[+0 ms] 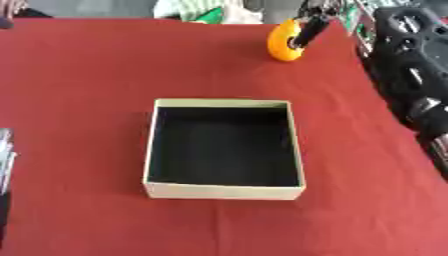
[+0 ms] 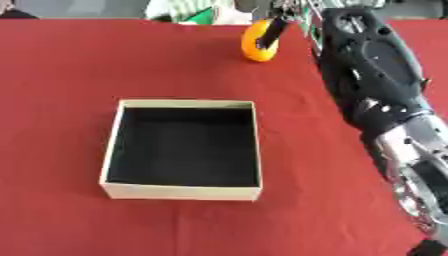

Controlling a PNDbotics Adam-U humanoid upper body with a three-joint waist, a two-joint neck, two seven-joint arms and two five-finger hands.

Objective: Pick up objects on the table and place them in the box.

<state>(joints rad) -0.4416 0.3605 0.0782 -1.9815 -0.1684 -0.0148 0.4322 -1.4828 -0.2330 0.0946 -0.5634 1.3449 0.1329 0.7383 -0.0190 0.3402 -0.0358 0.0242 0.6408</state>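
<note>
An orange round object [image 1: 283, 44] sits at the far right of the red table [image 1: 79, 75]. My right hand [image 1: 308, 31] reaches it from the upper right, with dark fingers curled over its right side. The right forearm [image 2: 376, 75], black and silver, runs down the right edge. A tan cardboard box [image 1: 223, 191] with a black inside stands in the middle of the table, nearer to me than the orange object, and nothing shows in it. A grey sliver of my left hand [image 1: 4, 160] shows at the left edge, its fingers hidden.
Red cloth covers the whole table, with bare cloth on every side of the box. Green and white items [image 1: 197, 12] lie past the far edge. The table's right edge is out of view, past my right arm.
</note>
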